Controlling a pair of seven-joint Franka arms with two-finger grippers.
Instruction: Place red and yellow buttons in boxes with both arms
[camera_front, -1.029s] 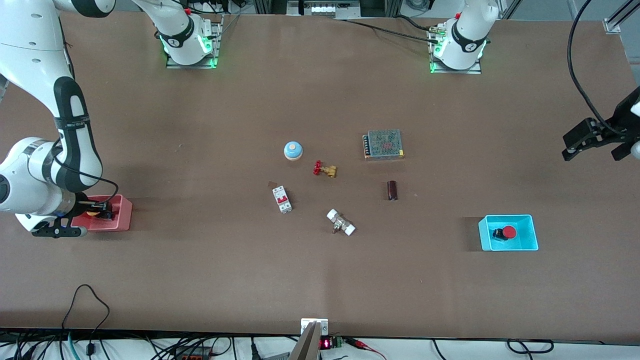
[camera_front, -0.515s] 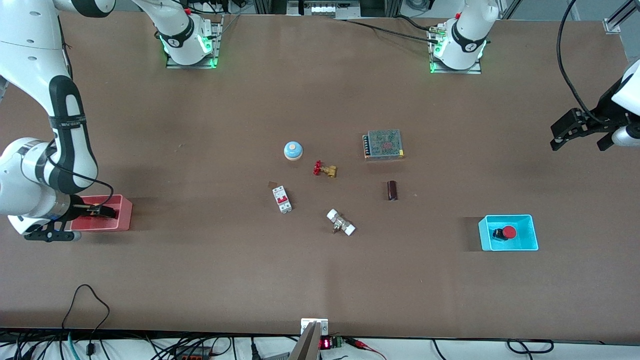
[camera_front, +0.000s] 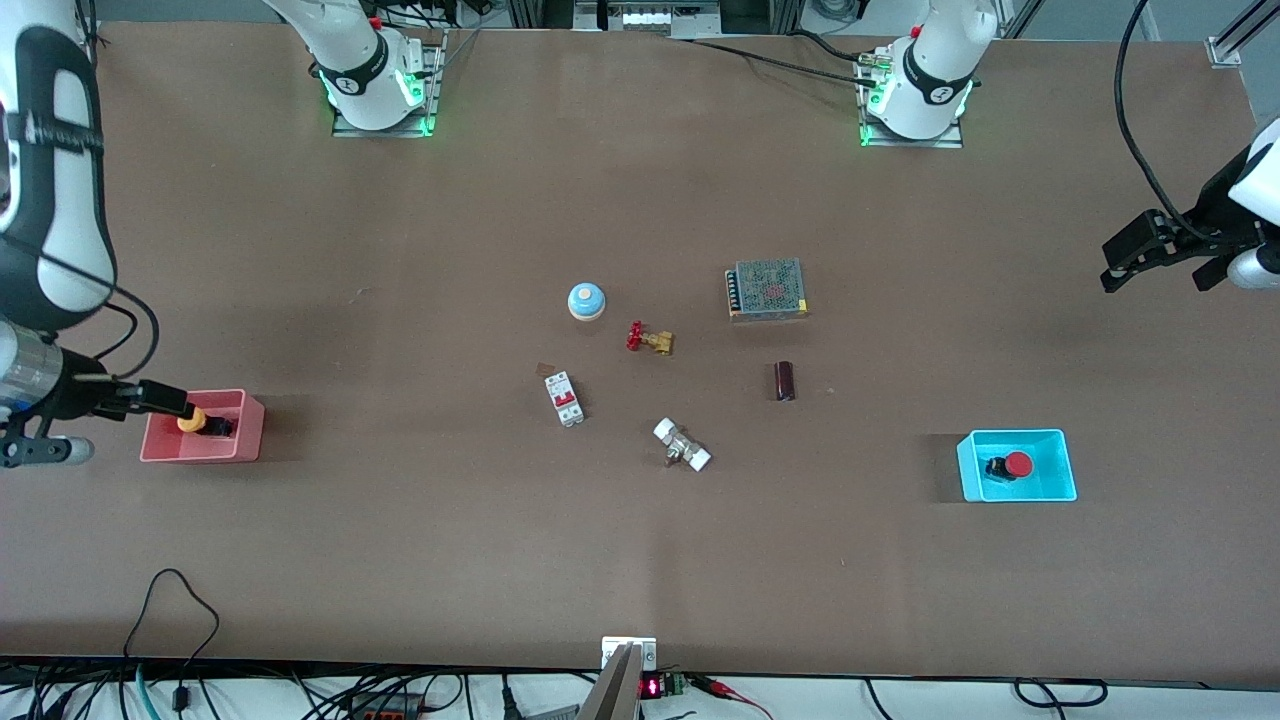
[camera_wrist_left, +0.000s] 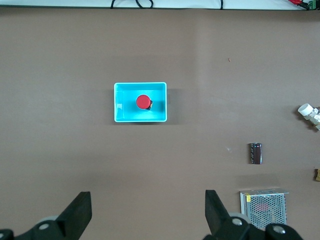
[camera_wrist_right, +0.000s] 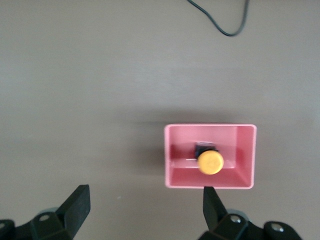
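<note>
While the right gripper (camera_front: 165, 400) hangs empty w/ jaws spread over the pink box (camera_front: 250, 428) edge, the yellow button (camera_front: 192, 420) sits inside it. Left gripper (camera_front: 1135, 262), also spread and empty, is up over bare counter (camera_front: 640, 560) at its own end; red button (camera_front: 1017, 464) rests in the cyan box (camera_front: 1065, 465).

The middle of the surface (camera_front: 400, 250) is the crowded part: a blue dome (camera_front: 586, 301), a brass valve (camera_front: 650, 339), a circuit breaker (camera_front: 564, 398), a white fitting (camera_front: 682, 445), a dark cylinder (camera_front: 785, 381) and a mesh-topped power supply (camera_front: 767, 289) lie close together there, with only narrow lanes between them. Wide bare brown stretches separate this cluster from the pink box (camera_front: 203, 428) at the right arm's end and the cyan box (camera_front: 1016, 465) at the left arm's end. The strip nearest the front camera lies bare.
</note>
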